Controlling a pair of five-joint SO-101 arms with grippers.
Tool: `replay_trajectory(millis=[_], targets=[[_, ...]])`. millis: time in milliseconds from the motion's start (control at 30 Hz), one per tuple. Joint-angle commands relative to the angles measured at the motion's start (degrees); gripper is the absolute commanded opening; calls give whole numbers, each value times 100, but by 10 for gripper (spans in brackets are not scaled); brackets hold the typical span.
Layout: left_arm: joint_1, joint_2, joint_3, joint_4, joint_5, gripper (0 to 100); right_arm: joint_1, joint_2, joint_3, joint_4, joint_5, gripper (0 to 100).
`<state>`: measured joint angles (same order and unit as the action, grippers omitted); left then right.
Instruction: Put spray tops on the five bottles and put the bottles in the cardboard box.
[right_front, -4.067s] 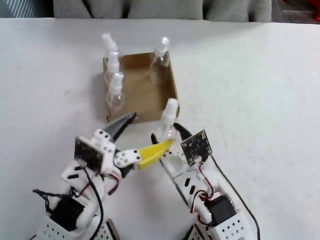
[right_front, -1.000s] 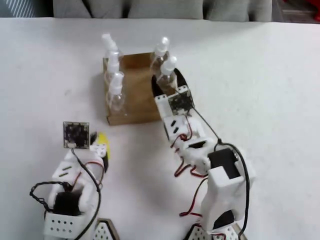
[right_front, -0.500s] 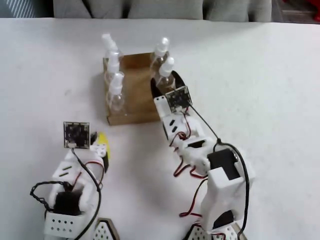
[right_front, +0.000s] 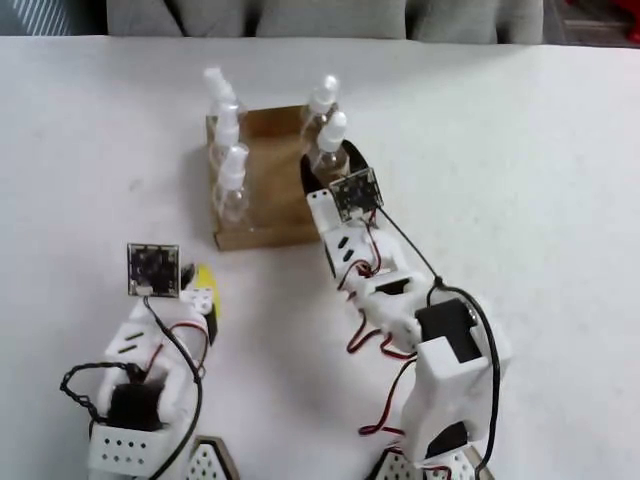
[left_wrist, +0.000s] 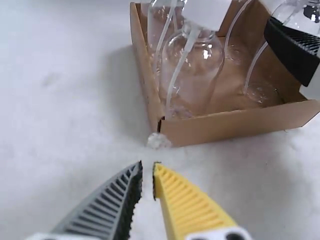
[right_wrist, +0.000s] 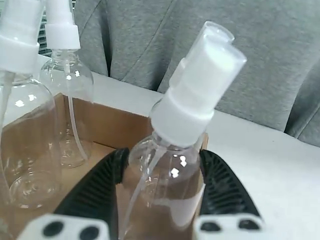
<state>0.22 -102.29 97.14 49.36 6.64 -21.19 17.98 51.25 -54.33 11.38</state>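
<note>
Right end effector (around bottle), outstretched

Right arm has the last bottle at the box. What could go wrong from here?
The held bottle leans in the right gripper; it may topple on release.
It stands close to the back-right bottle and could knock it.
One finger looks outside the cardboard box wall and may snag it.

In the high view the held bottle's body lay hidden behind the right gripper. The right wrist view's edge cut off its base, so contact with the box floor was unclear. The left wrist view cut off the other bottles' tops; a speck by the box was too blurred to identify.
</note>
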Motion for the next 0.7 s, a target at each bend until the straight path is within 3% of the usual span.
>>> replay_trajectory(millis=[0,667], targets=[[-22,48,0,9,44,57,-57,-13,-53,127,-9,22],[-22,48,0,9,44,57,-92,-31,-44,541,-44,22]])
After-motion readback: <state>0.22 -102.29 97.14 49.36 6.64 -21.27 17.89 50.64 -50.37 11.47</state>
